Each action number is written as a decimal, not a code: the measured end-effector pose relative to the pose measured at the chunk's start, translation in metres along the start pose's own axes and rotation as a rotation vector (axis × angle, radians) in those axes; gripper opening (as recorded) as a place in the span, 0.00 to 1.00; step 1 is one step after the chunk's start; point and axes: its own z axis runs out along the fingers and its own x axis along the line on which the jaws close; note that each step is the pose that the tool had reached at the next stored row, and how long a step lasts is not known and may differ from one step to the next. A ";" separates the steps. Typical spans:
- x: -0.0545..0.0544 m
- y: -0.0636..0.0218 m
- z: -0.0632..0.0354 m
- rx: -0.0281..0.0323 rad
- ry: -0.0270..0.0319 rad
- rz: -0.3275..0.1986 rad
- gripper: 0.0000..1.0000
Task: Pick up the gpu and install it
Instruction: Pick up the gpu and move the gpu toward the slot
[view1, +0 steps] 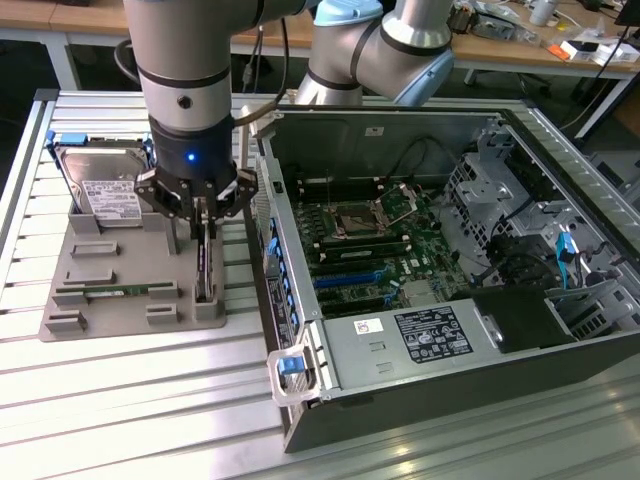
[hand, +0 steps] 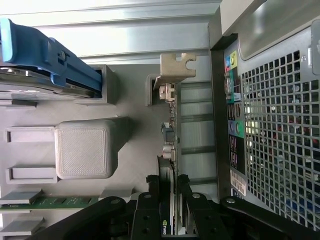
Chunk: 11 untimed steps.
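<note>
The gpu (view1: 206, 275) stands on its edge in a slot of the grey holder (view1: 120, 270), beside the open computer case (view1: 560, 330). My gripper (view1: 206, 235) is directly above it with a finger on either side. In the wrist view the gpu (hand: 170, 135) appears edge-on as a thin dark card. Its silver bracket (hand: 177, 67) is at the far end. My gripper (hand: 169, 180) is shut on the gpu, with the black fingers (hand: 151, 200) pressed against both faces. The card's lower edge still rests in the holder.
On the same holder, a silver hard drive (view1: 100, 190) in a blue frame (hand: 45, 60) and a green memory stick (view1: 115, 291) lie toward the exterior view's left. The case wall (hand: 280, 125) stands close to the card. Blue expansion slots (view1: 350, 277) lie on the motherboard inside.
</note>
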 end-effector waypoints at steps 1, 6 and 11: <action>0.000 0.0000 -0.0005 0.0000 0.0000 0.000 0.25; 0.000 0.0000 -0.0034 0.0000 0.0001 0.000 0.25; 0.000 0.0000 -0.0065 -0.0001 -0.0001 0.000 0.25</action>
